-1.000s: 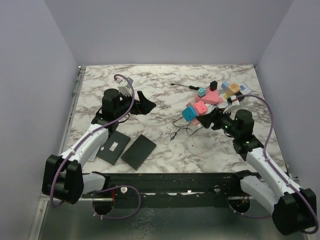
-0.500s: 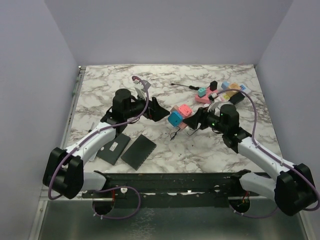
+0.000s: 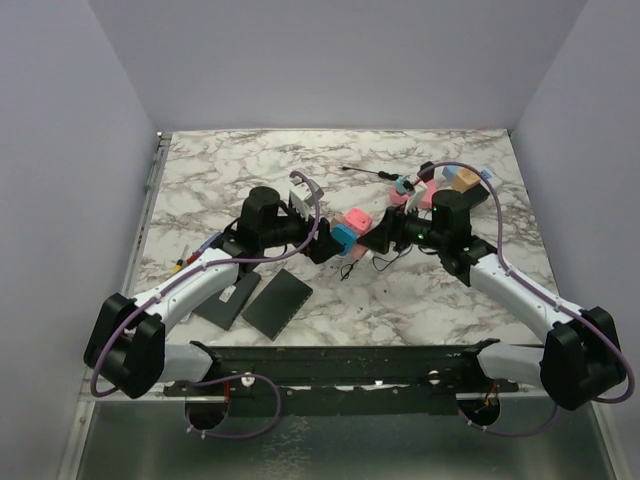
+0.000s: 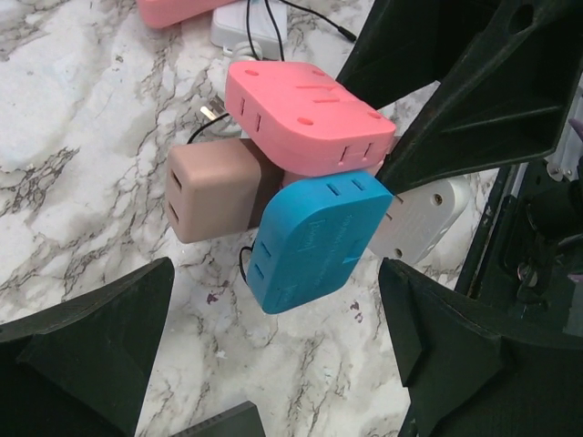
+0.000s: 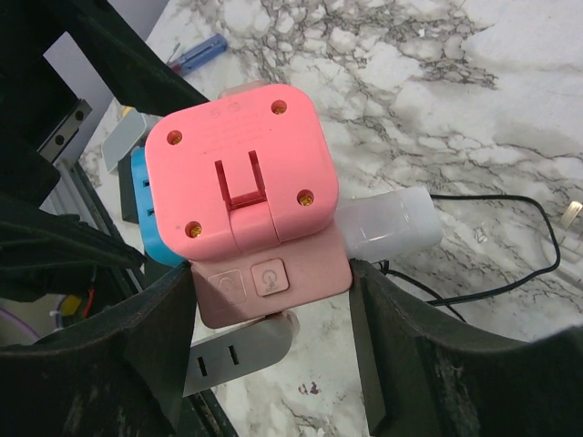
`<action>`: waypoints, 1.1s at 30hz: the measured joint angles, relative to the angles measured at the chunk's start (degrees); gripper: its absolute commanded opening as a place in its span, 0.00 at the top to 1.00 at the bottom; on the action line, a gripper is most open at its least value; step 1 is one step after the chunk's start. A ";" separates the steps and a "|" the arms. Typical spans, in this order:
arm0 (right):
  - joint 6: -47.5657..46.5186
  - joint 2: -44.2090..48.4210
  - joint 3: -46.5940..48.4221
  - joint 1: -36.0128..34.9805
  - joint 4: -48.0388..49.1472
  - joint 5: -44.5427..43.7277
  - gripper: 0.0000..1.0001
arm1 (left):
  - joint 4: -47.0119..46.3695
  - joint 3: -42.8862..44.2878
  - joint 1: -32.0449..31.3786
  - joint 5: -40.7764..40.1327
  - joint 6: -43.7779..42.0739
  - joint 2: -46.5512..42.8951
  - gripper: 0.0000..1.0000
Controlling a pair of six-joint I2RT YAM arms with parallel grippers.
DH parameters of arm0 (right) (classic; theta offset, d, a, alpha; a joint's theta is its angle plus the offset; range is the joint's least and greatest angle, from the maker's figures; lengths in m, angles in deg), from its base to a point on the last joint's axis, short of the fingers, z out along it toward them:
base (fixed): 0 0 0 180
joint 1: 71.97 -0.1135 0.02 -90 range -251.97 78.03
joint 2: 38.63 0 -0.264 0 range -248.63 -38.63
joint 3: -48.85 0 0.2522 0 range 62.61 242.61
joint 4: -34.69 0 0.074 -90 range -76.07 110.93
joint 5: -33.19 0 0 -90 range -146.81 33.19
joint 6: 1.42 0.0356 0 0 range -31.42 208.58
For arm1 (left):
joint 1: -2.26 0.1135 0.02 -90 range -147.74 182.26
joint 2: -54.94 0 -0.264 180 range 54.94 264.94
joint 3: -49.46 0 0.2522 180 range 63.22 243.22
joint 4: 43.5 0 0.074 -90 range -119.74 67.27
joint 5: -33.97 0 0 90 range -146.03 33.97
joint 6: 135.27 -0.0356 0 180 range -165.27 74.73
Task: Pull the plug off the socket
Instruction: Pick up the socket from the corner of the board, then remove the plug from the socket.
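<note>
Socket (image 5: 241, 360) first: white strip, near dead centre of the desk (image 3: 250, 165), lifted well off the marble. Gripped in the right hand (image 5: 273, 305), partly closed, fingers pinching the bundle from both sides just below the pink plug (image 5: 232, 168). Left hand (image 4: 273, 300) spread as wide as possible, holding nothing, fingers flanking the blue plug (image 4: 314, 232) without touching. Via the left wrist: pink plug at 12 o'clock of the blue one, tan cube adapter (image 4: 205, 191) at 9 o'clock, white socket end poking out at 3 o'clock.

Reckon the step in hand = lining up the grab, pull not yet begun. Next: ease the left hand further in, close on one plug only (probably the blue, no swearing to it), then tug straight away from the right hand, socket braced.

Hard to read: no view of prongs or of plug-to-outlet seating. Most of the strip buried behind plugs and fingers. Pink button panel (image 5: 264, 282) between the right fingers: part of the socket or of the pink plug, no telling. Leftover adapters (image 3: 462, 180) at 2 o'clock too small to sort. Black pads (image 3: 277, 302) at 7 o'clock, well clear.
</note>
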 measured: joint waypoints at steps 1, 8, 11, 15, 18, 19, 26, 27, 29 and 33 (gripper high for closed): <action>-0.17 -0.37 0.00 -0.02 -0.46 0.37 0.70 | 0.26 0.00 -0.24 -0.02 -0.17 0.28 0.01; -0.92 -3.34 0.37 -0.57 -2.16 1.88 0.70 | 1.18 0.00 -1.68 -0.04 -0.72 1.27 0.06; -1.27 -4.28 1.44 -0.94 -2.51 2.29 0.70 | 1.42 0.02 -2.32 -0.04 -0.87 1.70 0.08; -1.55 -4.72 2.27 -1.27 -2.51 2.45 0.70 | 1.95 0.04 -2.75 -0.11 -1.09 2.10 0.13; -1.86 -5.22 2.62 -1.53 -2.51 2.40 0.70 | 2.27 0.28 -2.97 -0.22 -1.25 2.51 0.20; -1.88 -5.38 2.62 -1.62 -2.54 2.40 0.70 | 2.38 0.44 -3.04 -0.22 -1.29 2.67 0.22; -1.86 -6.58 2.82 -2.51 -3.30 1.79 0.71 | 2.56 0.59 -3.82 -1.88 -1.90 2.84 0.43; -1.86 -6.91 2.93 -2.69 -3.41 1.40 0.71 | 2.62 0.59 -4.04 -2.62 -2.01 2.84 0.46; -1.73 -7.65 3.34 -2.93 -3.78 0.55 0.71 | 2.97 0.59 -4.31 -4.33 -2.10 2.84 0.52; -1.49 -9.14 3.87 -3.15 -3.78 -2.71 0.72 | 4.24 0.59 -4.66 -8.85 -2.16 2.84 0.58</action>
